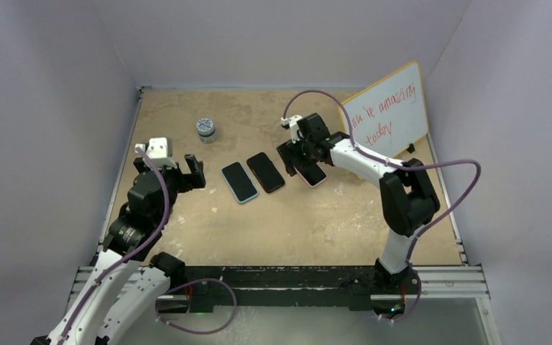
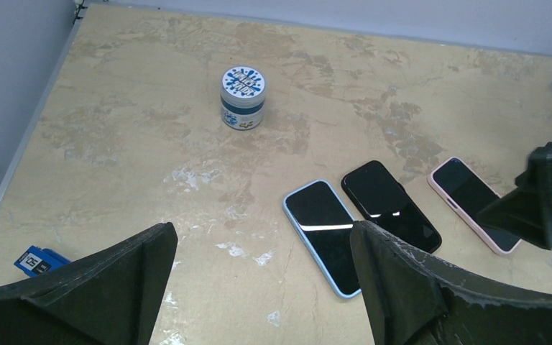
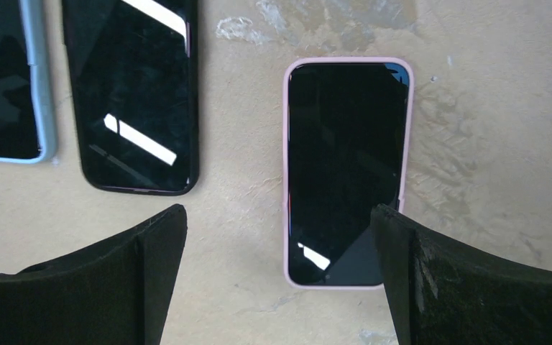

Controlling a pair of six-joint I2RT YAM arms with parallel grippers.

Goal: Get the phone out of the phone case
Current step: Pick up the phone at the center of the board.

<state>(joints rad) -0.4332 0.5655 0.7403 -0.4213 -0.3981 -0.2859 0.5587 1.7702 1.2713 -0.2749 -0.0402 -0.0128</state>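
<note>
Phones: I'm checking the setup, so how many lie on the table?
3, side by side: blue-cased phone on the left, black-cased phone in the middle, pink-cased phone on the right. None appears hidden.

Below the right claw (image 3: 277, 219), glossy glass is seen on the phone (image 3: 345, 158), smooth pink plastic on its case (image 3: 348, 60).

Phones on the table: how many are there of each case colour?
Light blue case phone: 1
Black case phone: 1
Pink case phone: 1
Total: 3 phones
</note>
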